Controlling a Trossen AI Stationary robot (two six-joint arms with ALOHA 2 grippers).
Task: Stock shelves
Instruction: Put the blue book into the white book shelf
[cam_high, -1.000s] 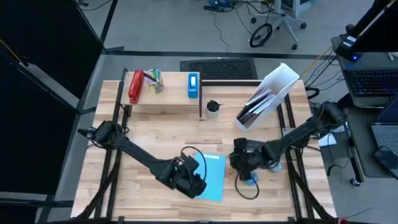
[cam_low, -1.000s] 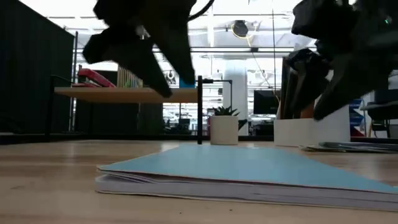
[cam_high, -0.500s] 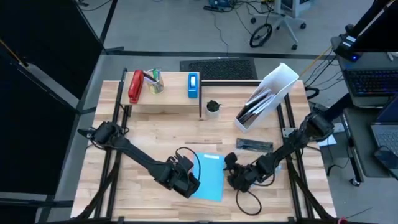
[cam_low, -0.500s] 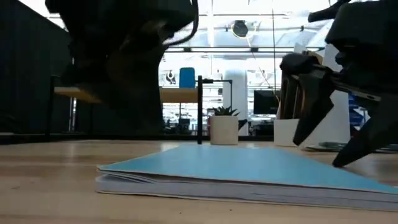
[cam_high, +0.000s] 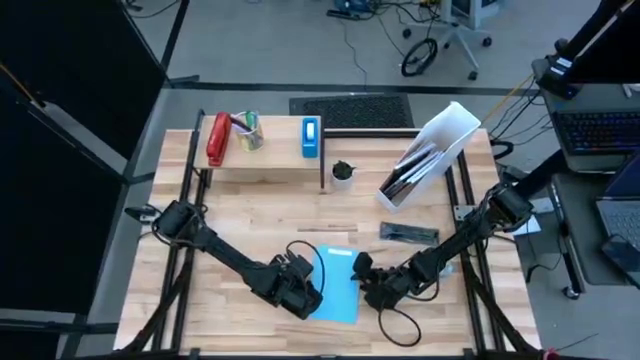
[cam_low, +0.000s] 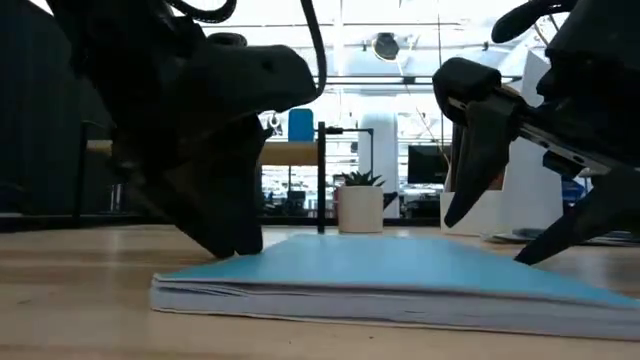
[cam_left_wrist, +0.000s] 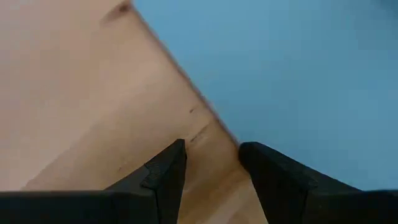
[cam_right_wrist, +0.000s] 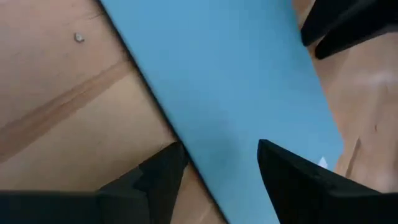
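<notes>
You see nearest the blue book (cam_high: 338, 285) flat on the front of the table (cam_high: 250, 215), with the left gripper (cam_high: 305, 300) low at its left edge and the right gripper (cam_high: 366, 285) low at its right edge; both have their fingers spread apart and hold nothing. Farther back a dark flat thing (cam_high: 408, 233) lies on the table. At the far side stand the shelf (cam_high: 265, 160) with a red stapler (cam_high: 216, 139), a pen cup (cam_high: 249, 131) and a blue box (cam_high: 311, 137), a small plant (cam_high: 343, 173) just beside it, and the white file holder (cam_high: 432, 152) to the right.

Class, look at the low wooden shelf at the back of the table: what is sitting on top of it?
On the shelf: a red stapler, a cup of pens and a blue box. Nothing is under its plank.
</notes>
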